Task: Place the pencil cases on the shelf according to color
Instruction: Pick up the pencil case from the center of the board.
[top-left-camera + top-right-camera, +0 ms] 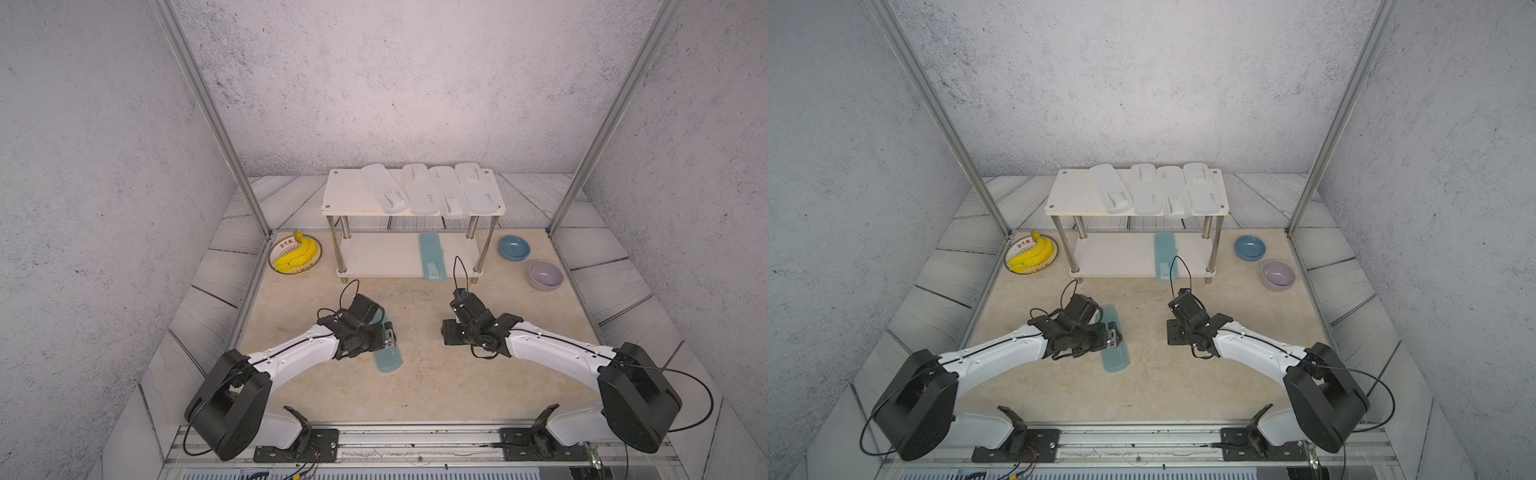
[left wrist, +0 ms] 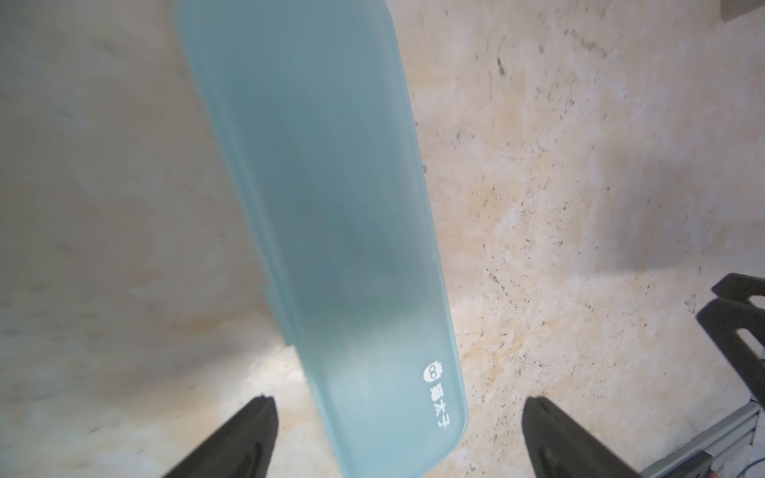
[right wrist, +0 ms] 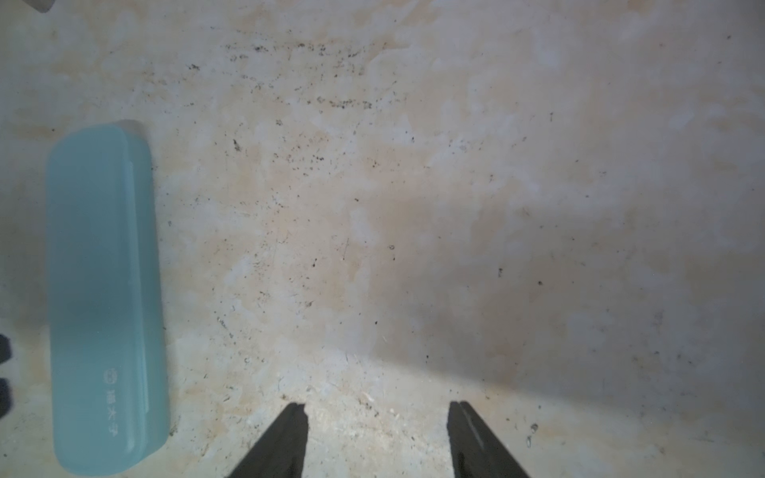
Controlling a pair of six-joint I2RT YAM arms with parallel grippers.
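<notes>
The left gripper point(image 2: 397, 409) stands wide open astride the teal case point(image 2: 323, 231), whose far end is cut off. The right gripper point(image 3: 376, 414) gapes, empty.

Robot test booth (aluminium frame point(image 1: 212, 116)).

Bright from above, bent at the edges in both top views. Blurry, shadowy desk point(image 3: 579, 269) up close.
</notes>
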